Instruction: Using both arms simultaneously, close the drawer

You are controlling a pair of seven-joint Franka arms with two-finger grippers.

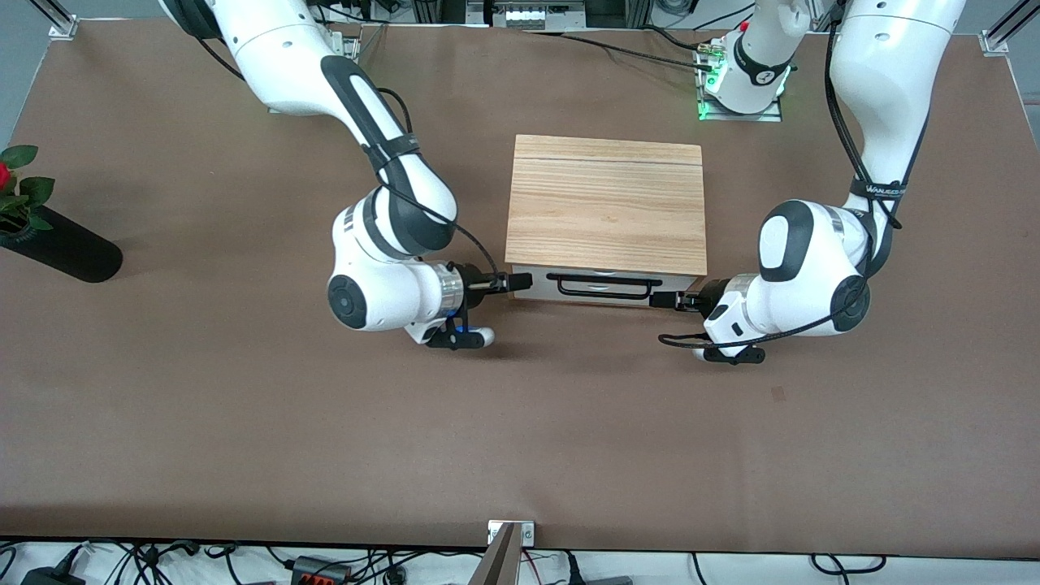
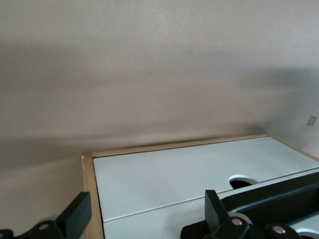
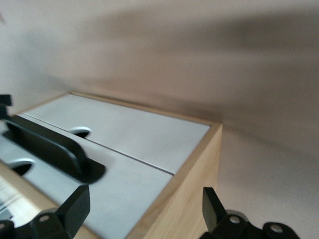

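black vase (image 1: 69, 250) | lying on table (image 1: 244, 422) (right arm's end) | holds red rose (image 1: 5, 175)

1. You have two arms, the right arm (image 1: 382, 227) and the left arm (image 1: 821, 260), both in glossy white shells with rounded dark grey joint bands and round dark caps.
2. Black cables run along each arm, strapped on with black bands; the left arm's band carries small white lettering.
3. A silver ring sits at each wrist.
4. Each end effector is black: the right end effector (image 1: 520, 282) and the left end effector (image 1: 660, 300); its fingers (image 2: 75, 215) are blocky, with small silver screws.
5. The left arm's base glows green.
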